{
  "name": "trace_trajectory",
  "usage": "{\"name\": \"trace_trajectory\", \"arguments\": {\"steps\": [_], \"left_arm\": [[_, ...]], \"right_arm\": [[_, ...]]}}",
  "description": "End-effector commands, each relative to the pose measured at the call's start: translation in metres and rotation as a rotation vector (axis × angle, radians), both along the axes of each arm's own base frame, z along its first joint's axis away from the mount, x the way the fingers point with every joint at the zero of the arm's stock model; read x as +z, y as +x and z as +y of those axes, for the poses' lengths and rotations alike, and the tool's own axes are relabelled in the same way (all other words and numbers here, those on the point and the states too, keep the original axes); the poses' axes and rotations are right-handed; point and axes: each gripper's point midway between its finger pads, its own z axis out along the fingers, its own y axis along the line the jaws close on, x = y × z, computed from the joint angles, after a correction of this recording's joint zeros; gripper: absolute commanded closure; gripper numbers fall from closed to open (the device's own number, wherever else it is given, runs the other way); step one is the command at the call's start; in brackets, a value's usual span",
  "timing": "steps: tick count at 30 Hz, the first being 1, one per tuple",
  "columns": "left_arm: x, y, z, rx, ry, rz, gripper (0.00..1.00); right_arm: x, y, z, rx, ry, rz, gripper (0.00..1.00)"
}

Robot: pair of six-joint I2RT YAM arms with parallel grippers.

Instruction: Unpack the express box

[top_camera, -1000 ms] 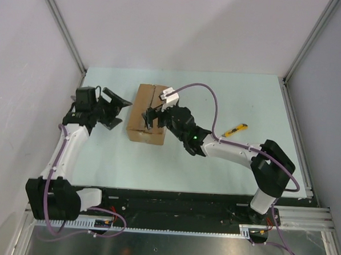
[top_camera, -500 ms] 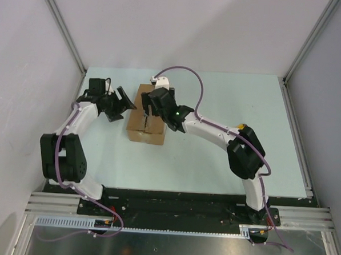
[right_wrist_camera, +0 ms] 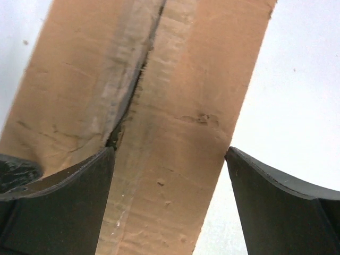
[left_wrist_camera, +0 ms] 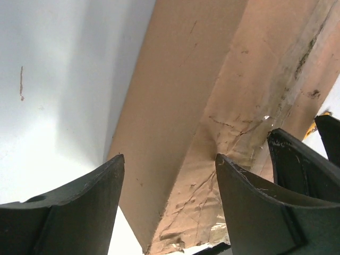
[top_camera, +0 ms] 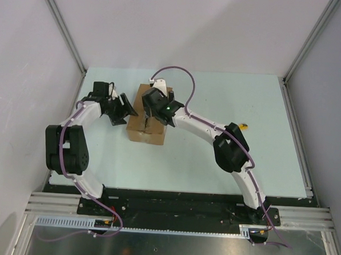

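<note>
plainly spread, left claw (left_wrist_camera: 169, 159) flanks the express box (left_wrist_camera: 178, 79); right claw (right_wrist_camera: 170, 151) spread above it.

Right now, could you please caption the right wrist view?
Open right gripper over express box, one finger at its seam.

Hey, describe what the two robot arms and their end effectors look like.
The left arm and right arm have white links with bulky black joints, and a purple cable runs along each. A small green light glows near the right wrist. The end effector fingers are matte black, broad and tapering.
</note>
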Motion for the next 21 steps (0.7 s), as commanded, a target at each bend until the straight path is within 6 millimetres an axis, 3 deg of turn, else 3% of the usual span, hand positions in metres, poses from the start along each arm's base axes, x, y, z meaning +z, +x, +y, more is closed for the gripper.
{"name": "trace_trajectory", "arguments": {"steps": [1, 11, 21], "left_arm": [[-0.015, -0.004, 0.0, -0.024, 0.003, 0.025, 0.27], [-0.027, -0.01, 0.0, -0.023, 0.011, 0.058, 0.29], [-0.036, -0.016, -0.002, -0.027, -0.002, 0.09, 0.3]], "right_arm": [[-0.02, 0.006, -0.02, -0.079, -0.079, 0.028, 0.11], [-0.028, 0.007, -0.009, -0.03, -0.005, 0.077, 0.03], [-0.04, 0.015, -0.004, -0.038, 0.081, 0.133, 0.02]]}}
